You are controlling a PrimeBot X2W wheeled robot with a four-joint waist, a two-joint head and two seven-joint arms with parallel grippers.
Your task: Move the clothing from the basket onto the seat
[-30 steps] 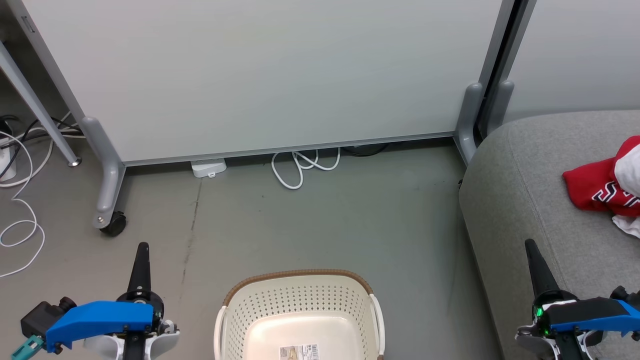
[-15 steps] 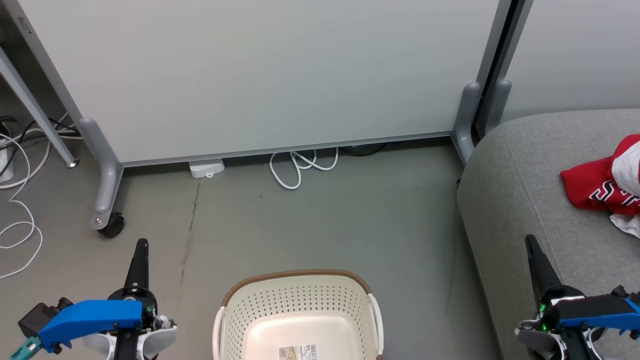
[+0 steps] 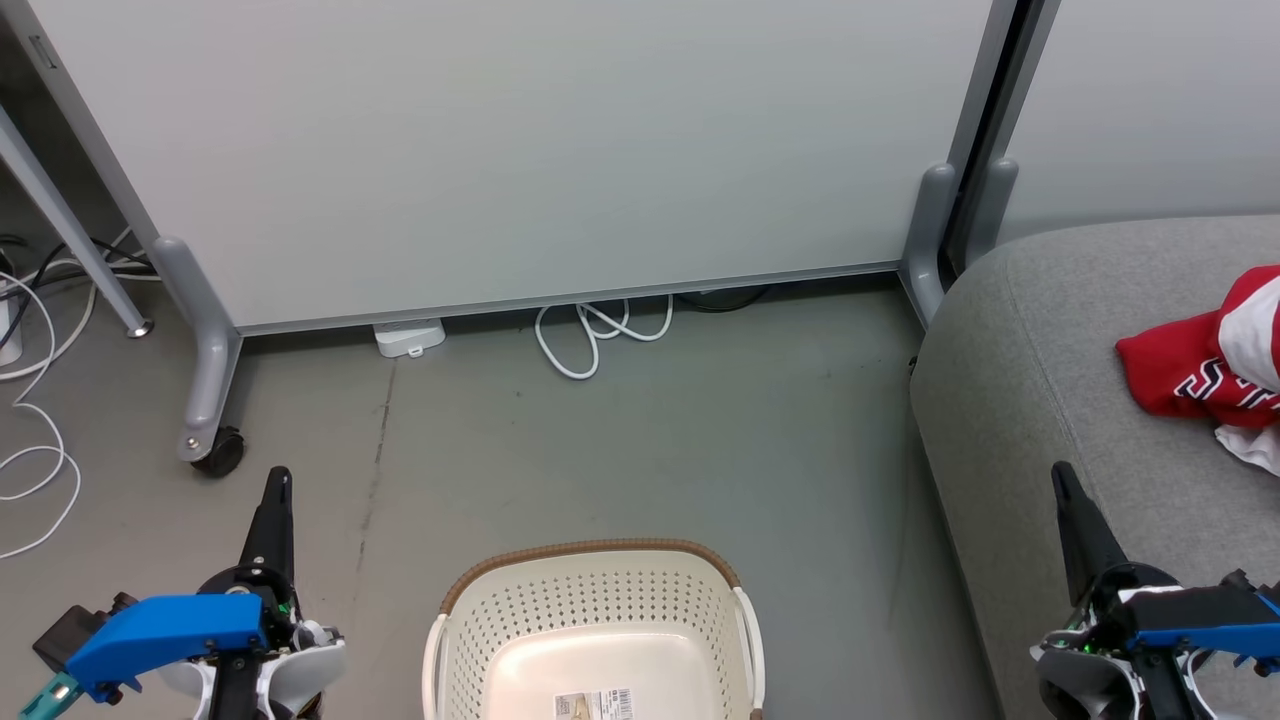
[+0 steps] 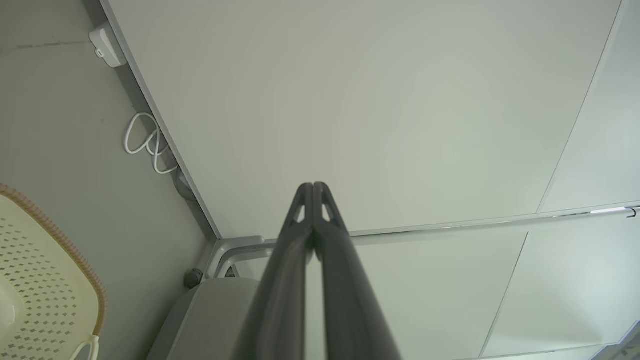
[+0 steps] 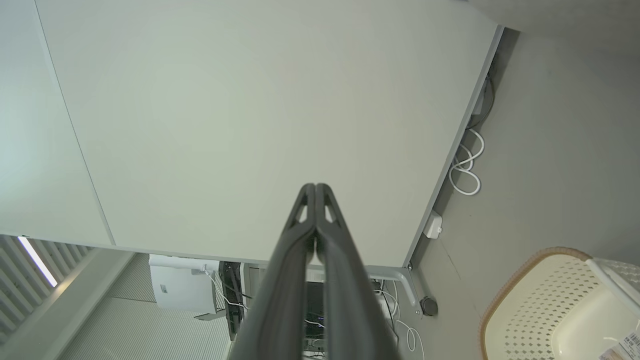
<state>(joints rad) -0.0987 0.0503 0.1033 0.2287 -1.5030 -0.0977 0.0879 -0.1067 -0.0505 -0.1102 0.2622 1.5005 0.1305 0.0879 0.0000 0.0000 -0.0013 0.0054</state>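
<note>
From my station I see the basket (image 3: 596,598) at the bottom middle of the head view. It stands on the floor (image 3: 700,450), with the paper label (image 3: 598,703) lying on its bottom. The seat (image 3: 1020,400) stands to the right of the basket, with a strip of floor between them. The clothing (image 3: 1185,365) lies on the seat, well to the right of the basket and beyond it. It is a crumpled red heap with white trim and outlined lettering (the frame edge cuts it, so I cannot tell how much is there).

The left gripper (image 3: 277,478) hangs over the floor left of the basket. Its wrist view shows its fingers (image 4: 297,235) pressed together at the tips with nothing between them. The right gripper (image 3: 1058,475) hangs right of the basket, seen against the seat, its fingers (image 5: 335,250) likewise closed on nothing. Beyond the basket a white cable (image 3: 590,340) loops on the floor under a pale partition (image 3: 550,150).
</note>
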